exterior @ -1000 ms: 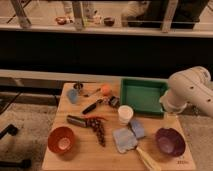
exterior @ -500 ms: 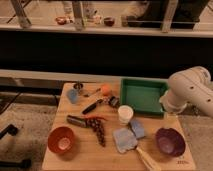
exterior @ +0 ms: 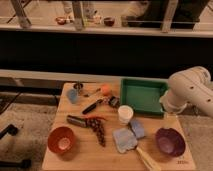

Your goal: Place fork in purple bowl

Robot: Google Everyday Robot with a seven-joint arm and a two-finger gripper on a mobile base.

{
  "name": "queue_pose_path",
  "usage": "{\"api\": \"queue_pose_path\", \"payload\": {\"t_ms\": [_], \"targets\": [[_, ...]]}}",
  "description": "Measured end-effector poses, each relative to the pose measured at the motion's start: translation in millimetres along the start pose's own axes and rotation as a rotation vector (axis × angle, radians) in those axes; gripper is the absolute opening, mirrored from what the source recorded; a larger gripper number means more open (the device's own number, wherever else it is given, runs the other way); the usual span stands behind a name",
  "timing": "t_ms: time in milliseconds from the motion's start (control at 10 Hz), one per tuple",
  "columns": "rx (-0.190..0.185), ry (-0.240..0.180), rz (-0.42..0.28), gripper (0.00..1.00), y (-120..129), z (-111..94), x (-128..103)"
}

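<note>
A wooden desk [exterior: 80, 161] is seen bearing a green tray [exterior: 142, 95]. Left of the tray are laid the fork [exterior: 92, 92], a black-handled utensil [exterior: 92, 106] and a white cup [exterior: 125, 114]. In front of the tray is set the purple bowl [exterior: 170, 141], and well to its front left an orange bowl [exterior: 62, 140].

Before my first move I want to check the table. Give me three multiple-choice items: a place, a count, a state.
1. The purple bowl sits: A front right of the table; B on the far counter; C back left.
2. Bowls on the table: A one; B two; C four.
3. The fork is: A in the purple bowl; B lying on the table; C on the floor.
Answers: A, it is at the front right corner; B, purple plus the orange bowl; B, it lies beside the orange ball, while the tool is off at the green tray's right side.
</note>
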Motion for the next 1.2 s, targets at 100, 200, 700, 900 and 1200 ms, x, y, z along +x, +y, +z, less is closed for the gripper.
{"api": "queue_pose_path", "payload": {"t_ms": [100, 200, 700, 900, 1200], "targets": [[0.0, 0.0, 0.0, 0.8, 0.0, 0.0, 0.0], [0.0, 0.0, 0.0, 0.8, 0.0, 0.0, 0.0], [0.0, 0.0, 0.0, 0.8, 0.0, 0.0, 0.0], [0.0, 0.0, 0.0, 0.8, 0.0, 0.0, 0.0], [0.005, 0.007, -0.006, 0.8, 1.5, 0.2, -5.6]]}}
